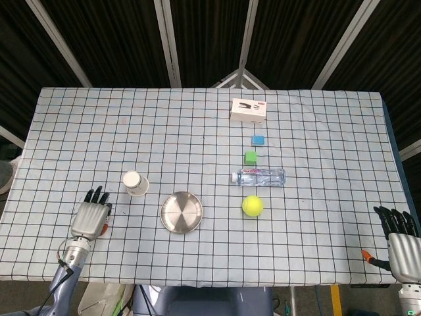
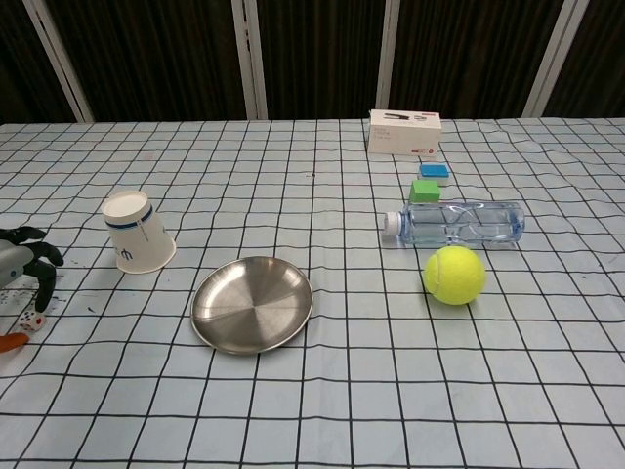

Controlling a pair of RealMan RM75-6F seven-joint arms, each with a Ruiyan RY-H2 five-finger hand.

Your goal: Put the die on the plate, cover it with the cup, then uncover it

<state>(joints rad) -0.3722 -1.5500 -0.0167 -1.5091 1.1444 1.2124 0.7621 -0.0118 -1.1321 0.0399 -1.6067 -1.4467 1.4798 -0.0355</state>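
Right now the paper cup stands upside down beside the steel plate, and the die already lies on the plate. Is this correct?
Not quite: the steel plate is empty. The chest view shows the die on the cloth under the left hand. The paper cup is upside down beside the plate.

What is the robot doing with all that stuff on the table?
Not much yet. Its left hand moves a small die along between its fingers and thumb near the table's left edge. The right hand waits at the far right. The metal plate has nothing on it, and the paper cup stands upside down beside it.
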